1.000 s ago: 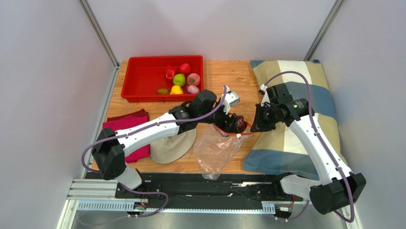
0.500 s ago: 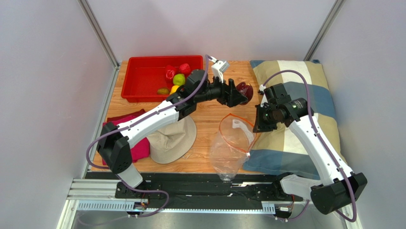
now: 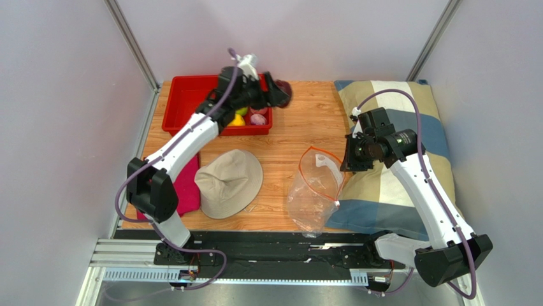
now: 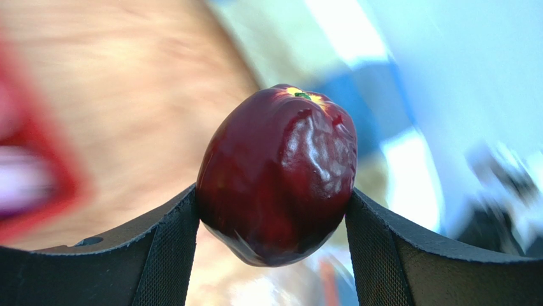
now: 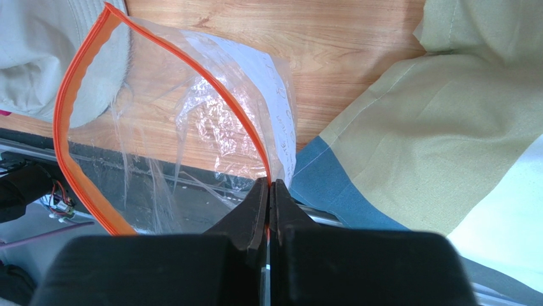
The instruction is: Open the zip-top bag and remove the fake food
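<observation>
Left gripper [image 4: 271, 205]: clamped on maroon fake fruit [image 4: 280, 159], pads on either side.
Behind it, under its wrist: red tray [image 3: 188, 102] holding other fake food [image 3: 258, 118].
Right gripper [image 5: 268, 186]: pinched tight on orange rim of zip-top bag [image 5: 210, 121].
Ahead of it: bag mouth gaping, held above bench [image 3: 299, 121].

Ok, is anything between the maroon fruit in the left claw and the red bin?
Nothing visible. The left claw holds the dark maroon fruit just off the red bin's right rim, so only that rim is left to cross. Other toy fruits crowd the bin's right end.
</observation>
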Robot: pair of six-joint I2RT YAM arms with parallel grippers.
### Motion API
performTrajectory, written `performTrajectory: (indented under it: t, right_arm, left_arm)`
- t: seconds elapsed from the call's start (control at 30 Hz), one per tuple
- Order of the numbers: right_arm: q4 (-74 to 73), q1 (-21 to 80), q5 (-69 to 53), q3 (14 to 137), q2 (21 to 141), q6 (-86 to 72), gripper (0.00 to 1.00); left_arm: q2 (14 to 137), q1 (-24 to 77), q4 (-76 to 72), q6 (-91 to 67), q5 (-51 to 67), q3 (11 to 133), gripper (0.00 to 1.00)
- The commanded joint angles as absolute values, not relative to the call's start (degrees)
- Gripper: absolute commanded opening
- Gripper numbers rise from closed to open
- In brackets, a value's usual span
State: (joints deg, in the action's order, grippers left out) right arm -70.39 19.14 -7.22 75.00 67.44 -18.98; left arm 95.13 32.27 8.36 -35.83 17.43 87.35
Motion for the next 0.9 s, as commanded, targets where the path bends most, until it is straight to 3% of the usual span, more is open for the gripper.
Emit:
performTrajectory:
  t: [0.0,0.23,0.47,0.53,0.57,0.63,0.67,0.7,0.87]
  right_arm:
    - [-67.9,19.0,-8.3,76.5,67.3,-18.6,0.0]
    - [-68.3,18.8,-6.4,82.0,70.0,-18.0,0.0]
    - [-67.5,18.9,-8.5,88.2,74.4,-18.4,0.0]
    - [-67.0,18.9,-9.1,88.3,75.2,-18.6,0.0]
    - [-66.8,18.9,-9.1,88.2,75.6,-18.7,0.0]
    - [-66.1,18.9,-8.6,88.0,76.0,-18.8,0.0]
    - [-65.9,18.9,-8.5,87.6,76.7,-19.0,0.0]
    - [-65.1,18.9,-8.4,87.4,77.0,-19.1,0.0]
    - [-62.5,18.8,-7.5,89.5,82.3,-19.9,0.0]
  left_arm:
    - [99.0,19.0,12.0,-44.4,16.5,89.9,0.0]
    - [112.2,5.6,16.1,-49.2,11.3,96.1,0.0]
    - [124.4,-1.5,25.2,-50.6,10.6,106.7,0.0]
    - [125.7,-2.1,26.2,-50.4,9.6,108.2,0.11]
    - [126.1,-2.6,27.4,-50.2,9.5,108.5,0.31]
    - [126.7,-3.0,29.3,-49.7,8.7,109.9,0.48]
    - [126.7,-3.1,31.3,-48.5,8.3,110.5,0.62]
    - [126.7,-3.1,32.3,-47.8,7.5,111.3,0.86]
    - [124.5,-3.0,40.0,-42.3,5.5,114.4,0.9]
